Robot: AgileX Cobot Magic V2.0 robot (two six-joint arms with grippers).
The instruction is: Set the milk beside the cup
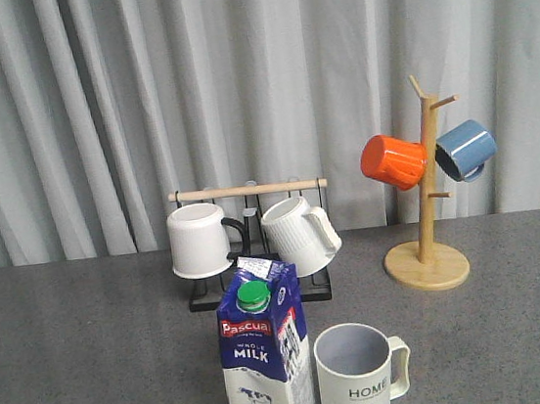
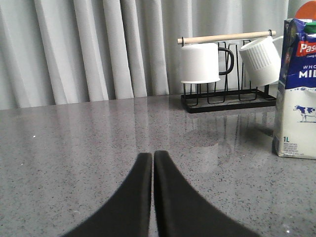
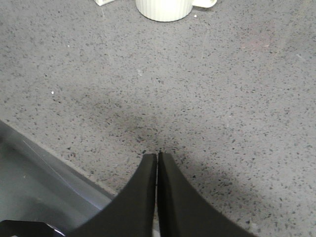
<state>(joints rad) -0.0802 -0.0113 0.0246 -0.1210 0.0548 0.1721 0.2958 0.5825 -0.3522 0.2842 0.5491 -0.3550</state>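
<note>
Table [image 1: 93,362]: speckled grey stone look, glossy. Milk [image 1: 263,360]: printed carton, plastic cap. Cup [image 1: 356,381]: ribbed ceramic.

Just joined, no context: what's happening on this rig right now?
Nothing is being handled at the moment. The Pascual whole milk carton stands upright on the grey table, just left of the cream HOME mug in the front view, so the placement looks done. The left gripper and right gripper are both shut and empty, low over bare tabletop, away from the carton. Behind stand a black rack with two white mugs and a wooden mug tree with an orange and a blue mug.
</note>
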